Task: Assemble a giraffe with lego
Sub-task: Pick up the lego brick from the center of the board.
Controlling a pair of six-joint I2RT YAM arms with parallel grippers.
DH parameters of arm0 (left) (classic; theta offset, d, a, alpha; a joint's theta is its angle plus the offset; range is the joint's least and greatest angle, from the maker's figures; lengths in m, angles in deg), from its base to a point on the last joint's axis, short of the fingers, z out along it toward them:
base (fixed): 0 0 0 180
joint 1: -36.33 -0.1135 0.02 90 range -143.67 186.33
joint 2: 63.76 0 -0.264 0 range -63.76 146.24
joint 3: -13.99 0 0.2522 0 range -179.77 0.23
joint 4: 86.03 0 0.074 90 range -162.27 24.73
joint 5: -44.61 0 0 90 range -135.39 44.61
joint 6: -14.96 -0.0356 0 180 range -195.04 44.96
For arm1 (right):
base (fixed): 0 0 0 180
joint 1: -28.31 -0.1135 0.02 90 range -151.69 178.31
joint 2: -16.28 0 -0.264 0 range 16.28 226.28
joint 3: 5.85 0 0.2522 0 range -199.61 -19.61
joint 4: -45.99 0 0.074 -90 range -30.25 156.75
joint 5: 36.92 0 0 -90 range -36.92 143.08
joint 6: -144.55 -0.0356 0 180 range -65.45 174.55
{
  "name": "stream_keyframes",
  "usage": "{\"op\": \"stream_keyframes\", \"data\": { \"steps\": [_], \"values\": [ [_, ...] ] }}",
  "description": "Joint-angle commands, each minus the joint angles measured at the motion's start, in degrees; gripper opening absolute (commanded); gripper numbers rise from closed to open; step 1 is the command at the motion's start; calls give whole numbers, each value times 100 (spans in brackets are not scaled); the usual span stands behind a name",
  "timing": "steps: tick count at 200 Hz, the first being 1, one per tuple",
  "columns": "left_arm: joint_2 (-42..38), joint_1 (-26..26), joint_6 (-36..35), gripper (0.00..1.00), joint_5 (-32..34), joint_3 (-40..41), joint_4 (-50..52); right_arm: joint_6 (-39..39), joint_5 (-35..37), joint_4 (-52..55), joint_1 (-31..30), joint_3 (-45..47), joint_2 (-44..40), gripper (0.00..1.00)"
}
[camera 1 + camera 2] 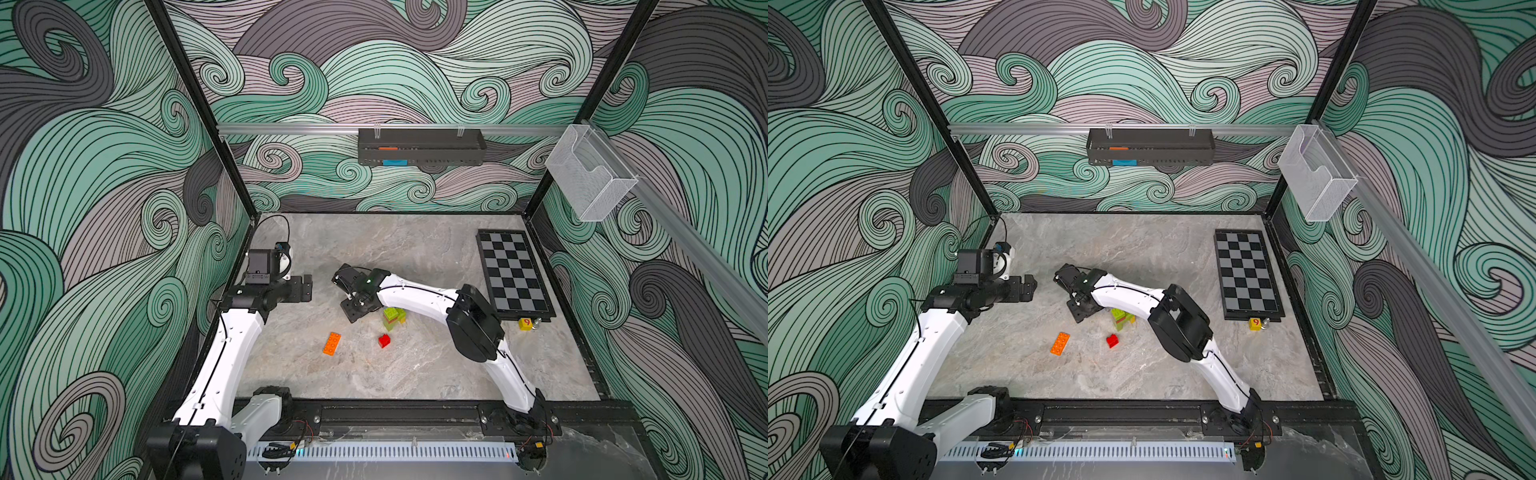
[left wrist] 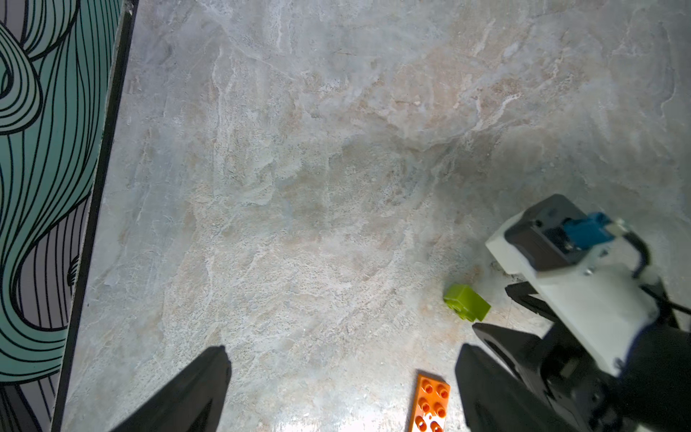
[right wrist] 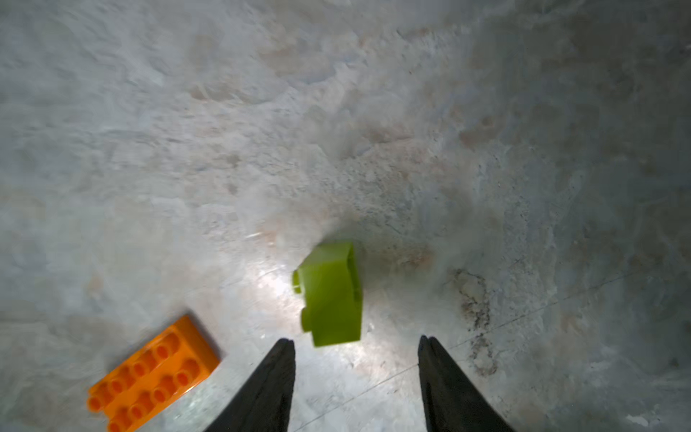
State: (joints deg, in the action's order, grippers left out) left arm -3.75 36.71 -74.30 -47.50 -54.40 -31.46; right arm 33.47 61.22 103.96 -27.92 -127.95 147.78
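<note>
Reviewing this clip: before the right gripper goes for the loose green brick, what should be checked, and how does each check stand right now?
1. The right gripper open and empty: ok.
2. The lime green brick inside the jaws: not ok, it lies just ahead of them.
3. That brick studs-up: not ok, it lies on its side.
4. The orange brick clear of the grasp: ok, it lies apart to one side.
5. The left gripper open and away from the brick: ok.
</note>
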Motion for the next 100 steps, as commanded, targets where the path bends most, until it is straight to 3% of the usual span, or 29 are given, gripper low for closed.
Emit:
{"op": "stream_keyframes", "data": {
  "steps": [1, 59, 100],
  "values": [
    [-42, -64, 77, 98, 30, -238, -54, 120, -129, 210, -50, -341, 53, 55],
    [-15, -63, -116, 98, -308, -195, -43, 250, -285, 216, -51, -718, 441, 48],
    [-33, -64, -196, 98, -435, -164, -40, 418, 148, 584, 43, -991, 371, 52]
  ]
}}
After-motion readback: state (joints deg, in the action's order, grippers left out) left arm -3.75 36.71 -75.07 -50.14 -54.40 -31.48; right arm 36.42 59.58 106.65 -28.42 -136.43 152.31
